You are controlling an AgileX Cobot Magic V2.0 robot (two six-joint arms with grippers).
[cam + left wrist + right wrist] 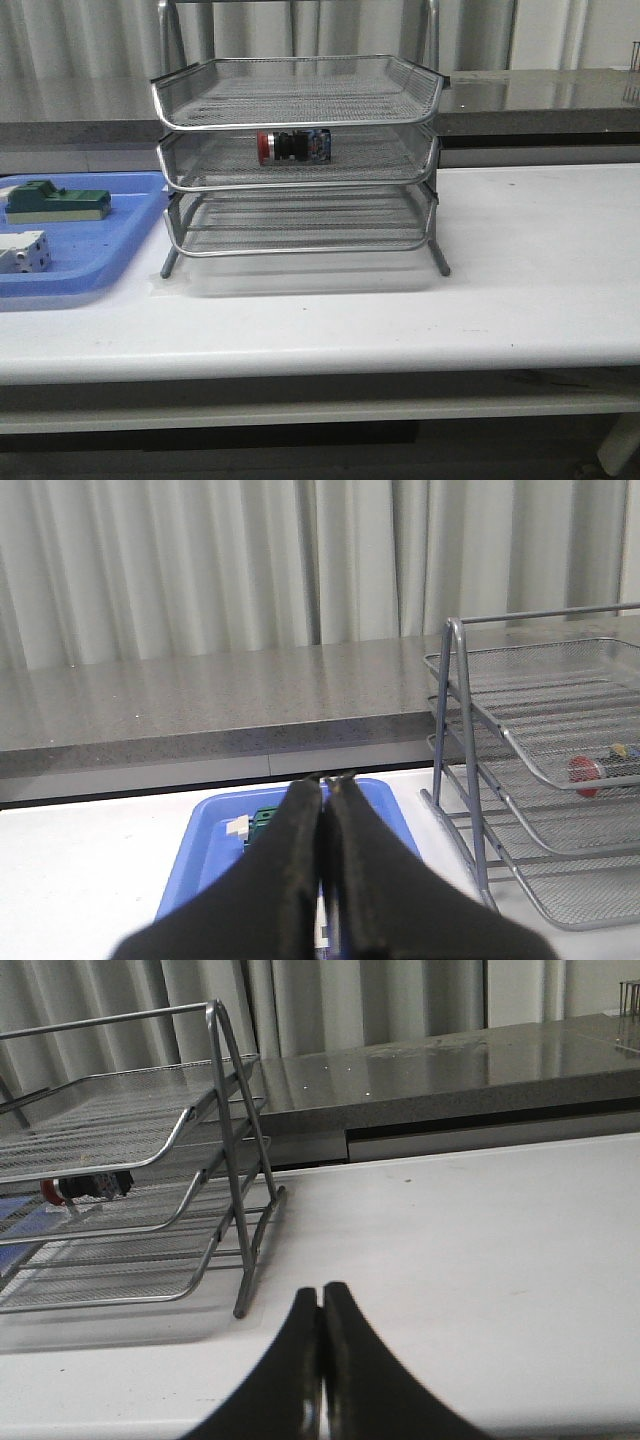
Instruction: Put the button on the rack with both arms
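The button point(293, 146), red cap to the left, lies on its side in the middle tier of the silver wire-mesh rack point(300, 110). It also shows through the mesh in both wrist views, as the button point(597, 771) and the button point(88, 1186). My left gripper point(326, 779) is shut and empty, raised above the blue tray, to the left of the rack point(560, 740). The right gripper point(322, 1288) is shut and empty over bare table to the right of the rack point(150, 1130). Neither arm appears in the front view.
A blue plastic tray point(120, 250) sits on the white table left of the rack, holding a green block point(57, 201) and a white block with dark dots point(24, 251). A grey counter point(540, 95) and curtains run behind. The table's front edge lies close to the rack.
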